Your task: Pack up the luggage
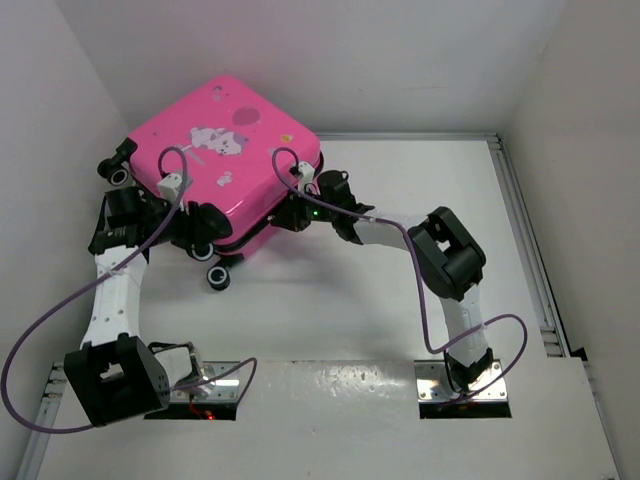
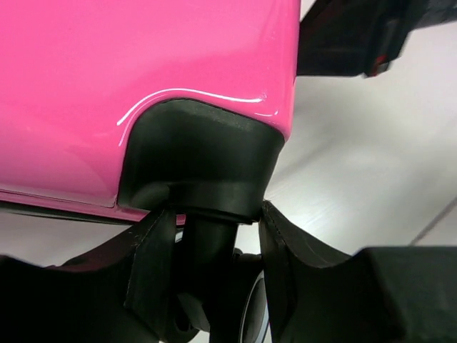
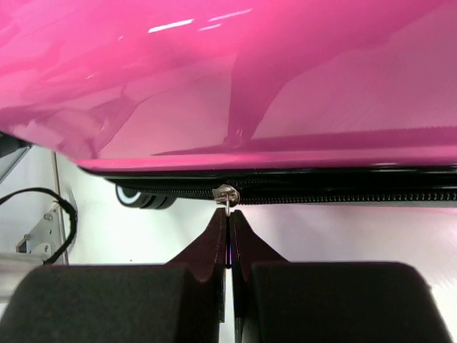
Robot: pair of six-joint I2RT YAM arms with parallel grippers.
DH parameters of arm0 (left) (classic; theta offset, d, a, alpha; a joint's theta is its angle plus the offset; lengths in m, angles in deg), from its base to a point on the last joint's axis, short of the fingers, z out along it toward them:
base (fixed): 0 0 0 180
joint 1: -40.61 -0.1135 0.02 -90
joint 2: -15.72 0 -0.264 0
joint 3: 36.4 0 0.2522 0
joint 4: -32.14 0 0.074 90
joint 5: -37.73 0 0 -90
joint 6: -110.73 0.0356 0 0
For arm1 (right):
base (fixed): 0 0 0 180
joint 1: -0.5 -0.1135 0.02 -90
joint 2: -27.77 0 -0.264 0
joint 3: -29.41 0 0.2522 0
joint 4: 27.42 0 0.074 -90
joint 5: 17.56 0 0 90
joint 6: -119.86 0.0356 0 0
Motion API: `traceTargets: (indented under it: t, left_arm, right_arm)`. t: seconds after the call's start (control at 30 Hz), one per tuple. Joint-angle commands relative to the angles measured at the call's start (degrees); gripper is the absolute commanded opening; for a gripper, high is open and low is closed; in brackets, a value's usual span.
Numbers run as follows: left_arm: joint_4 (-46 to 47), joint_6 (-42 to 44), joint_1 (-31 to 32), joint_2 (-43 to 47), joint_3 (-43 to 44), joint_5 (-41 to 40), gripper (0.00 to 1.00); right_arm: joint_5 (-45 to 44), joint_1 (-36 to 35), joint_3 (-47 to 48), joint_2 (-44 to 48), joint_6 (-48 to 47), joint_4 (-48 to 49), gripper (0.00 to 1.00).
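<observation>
The luggage (image 1: pixel 225 150) is a bright pink suitcase with a white cartoon print. It lies flat with its lid down at the back left of the table. My left gripper (image 1: pixel 210 245) is at its near left corner. In the left wrist view the fingers (image 2: pixel 153 257) stand on both sides of the black stem of a wheel (image 2: pixel 250 314) under the pink shell (image 2: pixel 143 71), with a light gap on the right side. My right gripper (image 1: pixel 300 200) is at the near right edge. Its jaws (image 3: pixel 228 211) are shut on the metal zipper pull (image 3: pixel 227 194) of the black zipper (image 3: pixel 343 194).
A second black wheel (image 1: pixel 120 175) sticks out at the suitcase's far left corner, close to the left wall. A metal rail (image 1: pixel 525 240) runs along the table's right side. Purple cables (image 1: pixel 60 320) loop beside both arms.
</observation>
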Motion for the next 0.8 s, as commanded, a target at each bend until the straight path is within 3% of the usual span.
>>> traceTargets:
  t: [0.0,0.13,0.3,0.37,0.4,0.43,0.53,0.77]
  left_arm:
    - [1.26,-8.65,-1.89,0.30,1.34,22.44,0.00]
    - [1.26,-10.33,-4.17,-0.24,1.88,26.52,0.00]
    - [0.20,-9.28,-5.50,0.29,1.35,26.00,0.00]
    - [-4.94,-6.66,-3.85,-0.23,4.24,19.53,0.00]
    - [-7.59,0.58,-2.53,-0.24,5.47,16.10,0.00]
    - [-9.19,3.26,0.45,-0.24,6.26,9.54,0.14]
    - [-9.99,6.18,6.34,0.37,6.27,-4.53,0.32]
    - [-10.61,4.87,13.21,-0.85,4.52,-18.36,0.68]
  right_arm:
    - [-1.28,0.80,0.67,5.70,-1.85,4.22,0.00]
    - [-1.46,0.54,1.11,5.62,-2.03,4.22,0.00]
    - [-1.46,0.10,0.05,6.23,-2.56,4.66,0.00]
    - [-1.37,0.19,-0.21,6.32,-2.65,4.22,0.00]
    - [-1.37,0.10,-0.56,6.49,-2.99,4.31,0.00]
    - [-1.46,0.19,-0.56,6.41,-3.17,4.13,0.00]
    - [-1.29,0.10,-0.83,6.50,-3.26,3.96,0.00]
    - [-1.11,0.10,-1.26,6.76,-3.61,3.61,0.00]
